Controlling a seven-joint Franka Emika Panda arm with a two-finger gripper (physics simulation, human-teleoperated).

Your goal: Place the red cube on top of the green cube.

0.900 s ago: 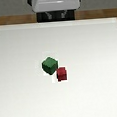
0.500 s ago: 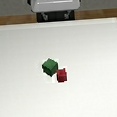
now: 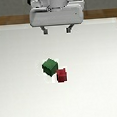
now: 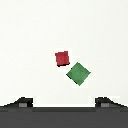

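The red cube rests on the white table, touching or nearly touching the green cube, which sits just behind it toward the exterior view's left. Both show in the wrist view, the red cube beside the green cube. My gripper hangs high above the table's far side, well away from both cubes. Its fingers are spread wide apart and hold nothing. The fingertips show at the wrist view's edge.
The white table spreads wide around the cubes. The robot's base stands at the far edge, with a brown floor strip behind.
The cubes have not moved. The gripper stays high at the far side but has come closer to the cubes.
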